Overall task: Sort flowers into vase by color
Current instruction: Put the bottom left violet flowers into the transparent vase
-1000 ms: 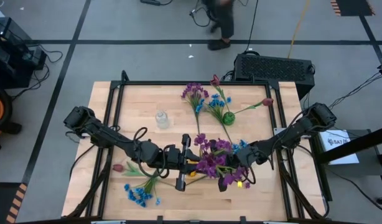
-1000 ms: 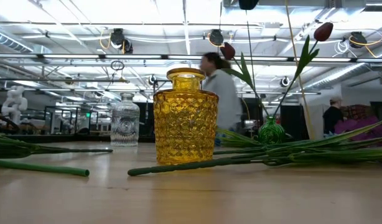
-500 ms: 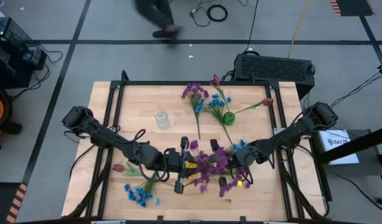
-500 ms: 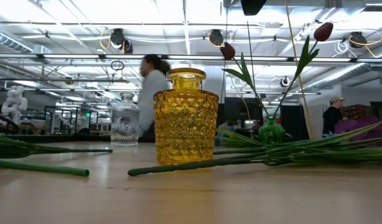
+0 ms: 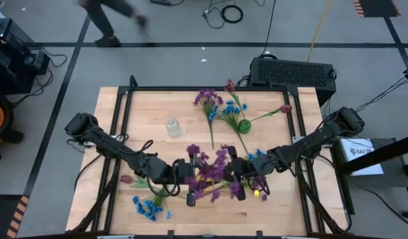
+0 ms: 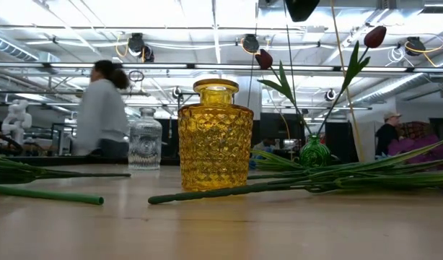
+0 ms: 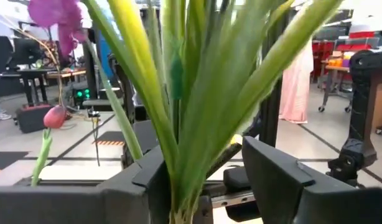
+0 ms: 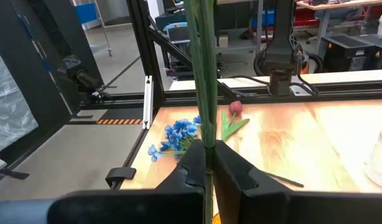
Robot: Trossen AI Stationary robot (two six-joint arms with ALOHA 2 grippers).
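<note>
A purple sprig point(image 5: 207, 169) with a long green stem is held up over the table's middle. My right gripper point(image 5: 238, 178) is shut on its stem. My left gripper point(image 5: 194, 176) faces it from the left and is open, with the sprig's green leaves point(image 7: 197, 93) between its two fingers. In the low view the yellow vase point(image 6: 215, 135) stands on the table; in the high view the flowers and grippers hide it. The clear vase point(image 5: 172, 127) is empty. The green vase point(image 5: 244, 125) holds two dark red tulips point(image 5: 229, 85). My right gripper pinches the sprig's thin green stem point(image 8: 208, 134) between its two shut fingers. The fingers come about level from the table's right and lie across the stem, which is lifted clear of the table. My left gripper is open around the leaves' base; the leaves run close along one finger point(image 7: 147, 183), and I cannot tell whether they touch it.
On the table lie blue flowers point(image 5: 147, 207) and a red tulip point(image 5: 126, 179) at the near left. A purple sprig point(image 5: 207, 99) and a blue one point(image 5: 227, 109) lie at the far middle. A person point(image 6: 102, 108) walks beyond the far edge.
The held purple sprig has swung toward the table's left, from above my right gripper to between the two grippers, and stays clear of the table. The person behind the table has walked toward the left.
</note>
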